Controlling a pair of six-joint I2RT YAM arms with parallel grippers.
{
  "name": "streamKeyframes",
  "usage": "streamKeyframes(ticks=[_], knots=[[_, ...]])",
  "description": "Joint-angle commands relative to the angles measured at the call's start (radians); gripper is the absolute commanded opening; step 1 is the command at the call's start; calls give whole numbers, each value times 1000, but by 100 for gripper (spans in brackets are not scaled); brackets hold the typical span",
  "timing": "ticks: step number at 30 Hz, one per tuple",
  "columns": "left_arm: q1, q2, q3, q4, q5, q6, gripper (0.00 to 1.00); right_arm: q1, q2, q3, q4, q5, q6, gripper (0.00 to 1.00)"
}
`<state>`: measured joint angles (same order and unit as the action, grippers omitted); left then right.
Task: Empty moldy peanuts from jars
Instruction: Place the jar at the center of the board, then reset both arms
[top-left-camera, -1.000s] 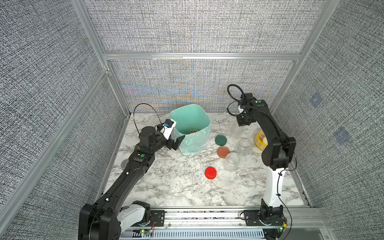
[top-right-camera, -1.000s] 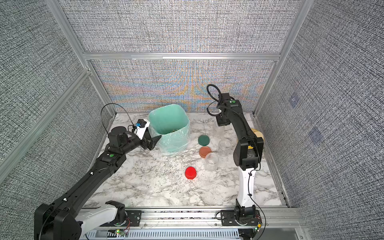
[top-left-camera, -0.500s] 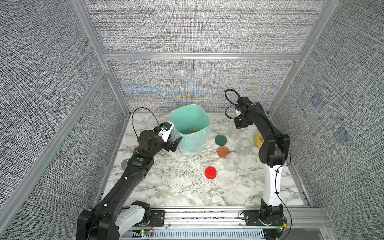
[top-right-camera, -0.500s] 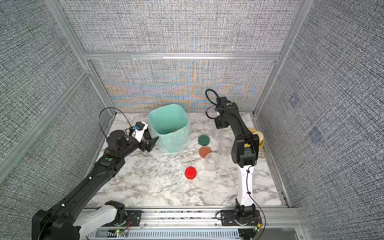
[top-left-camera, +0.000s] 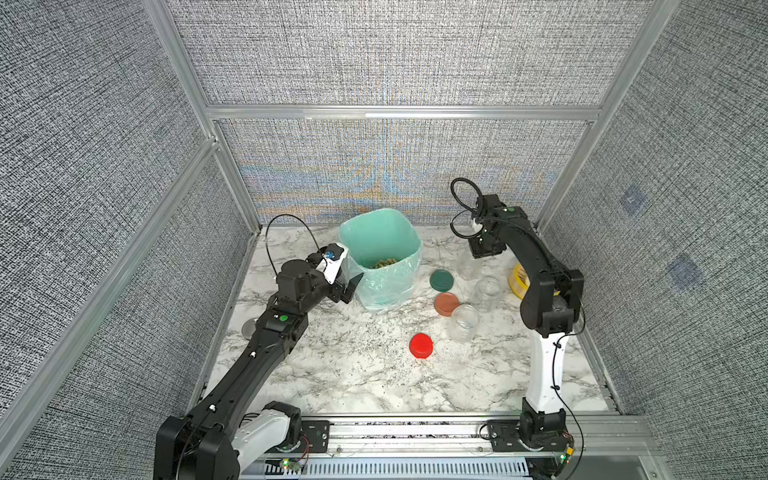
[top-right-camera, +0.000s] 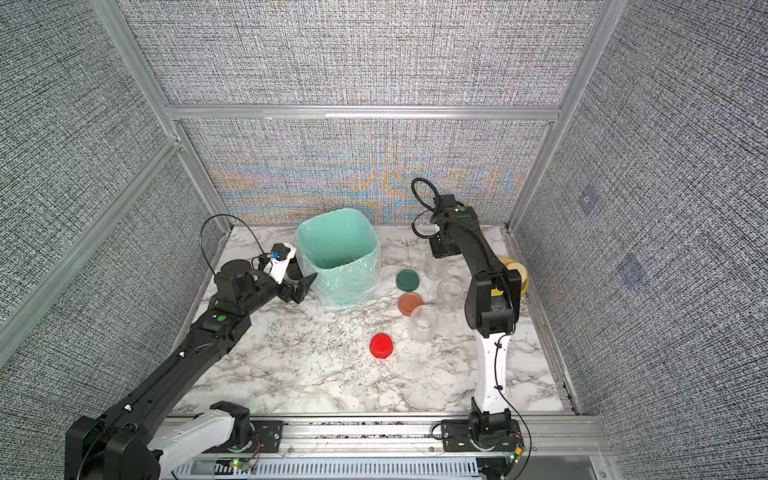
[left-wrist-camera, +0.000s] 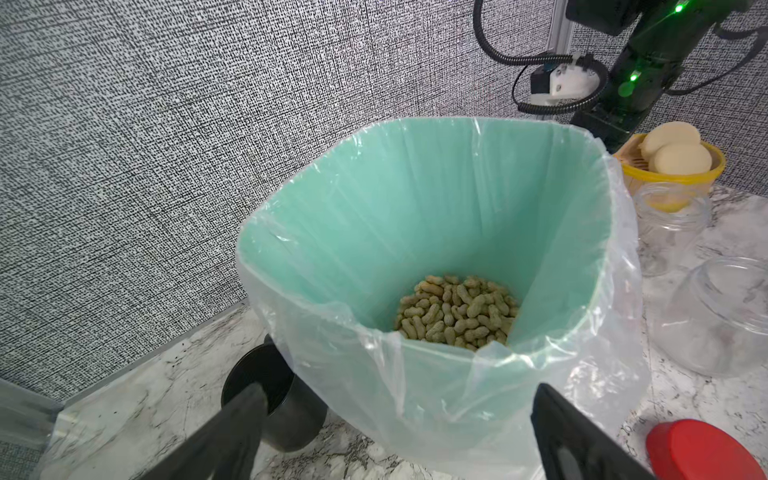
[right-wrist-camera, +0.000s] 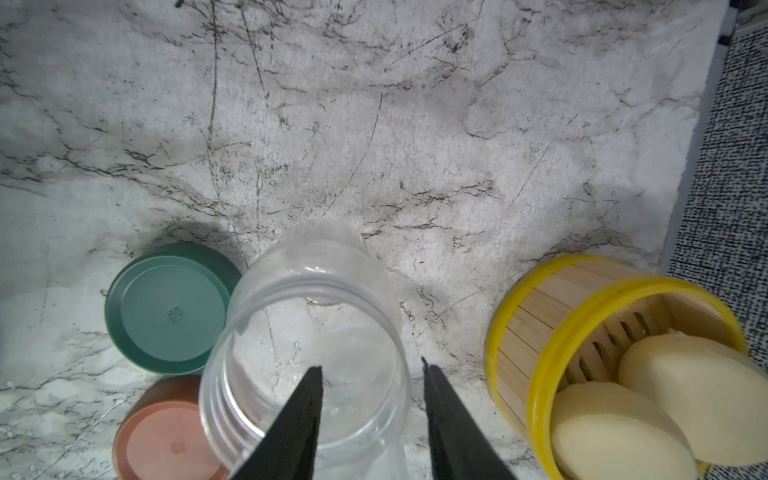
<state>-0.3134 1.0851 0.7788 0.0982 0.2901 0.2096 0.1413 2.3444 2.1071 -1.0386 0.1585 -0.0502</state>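
Jars (top-left-camera: 463, 322), three, empty and lidless, stand on the bench (top-left-camera: 353, 374) behind the red lid (top-left-camera: 420, 345). Left hand (left-wrist-camera: 399, 390) gapes wide, empty, beside the lined bin (left-wrist-camera: 415, 199) holding the moldy peanuts (left-wrist-camera: 455, 311). Farthest, right hand (right-wrist-camera: 370, 370) hangs partly parted over one jar's rim, gripping nothing.

Mint bin (left-wrist-camera: 415, 208) w/ clear liner stands just ahead of left tool (left-wrist-camera: 397, 395); black mug (left-wrist-camera: 299, 415) next to bin, by one finger. Yellow-rimmed bamboo basket (right-wrist-camera: 519, 332) w/ pale discs (right-wrist-camera: 615, 432) sits beside right tool (right-wrist-camera: 370, 365). Round steel tin (top-left-camera: 248, 329) at marble surface (top-left-camera: 353, 374) edge, beside left forearm.
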Motion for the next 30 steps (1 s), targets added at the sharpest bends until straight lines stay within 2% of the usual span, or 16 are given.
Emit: streamKeyframes(ticks=[1, 9, 11, 12, 13, 15, 19, 24, 26, 30], knots=[[1, 8, 12, 21, -8, 5, 100, -3, -25, -9, 47, -6, 1, 47], [1, 19, 50, 10, -30, 13, 100, -8, -135, -23, 91, -11, 18, 54], [1, 13, 68, 9, -68, 4, 100, -14, -189, -45, 113, -14, 23, 59], [1, 6, 77, 8, -106, -19, 100, -18, -230, -70, 138, -20, 27, 86], [2, -2, 85, 8, -151, -55, 100, -23, -278, -102, 173, -34, 30, 98], [2, -17, 98, 6, -239, -98, 100, -42, -375, -181, 252, -81, 40, 98], [3, -39, 112, -35, -381, -85, 100, -107, -604, -423, 502, -184, 106, 98], [15, -97, 52, -46, -553, -108, 100, -212, -929, -861, 927, -300, 227, 98], [21, -114, 4, -42, -621, -126, 100, -237, -1035, -1029, 1072, -290, 261, 98], [23, -106, -108, -52, -761, -205, 100, -250, -1189, -1338, 1308, -183, 288, 98]])
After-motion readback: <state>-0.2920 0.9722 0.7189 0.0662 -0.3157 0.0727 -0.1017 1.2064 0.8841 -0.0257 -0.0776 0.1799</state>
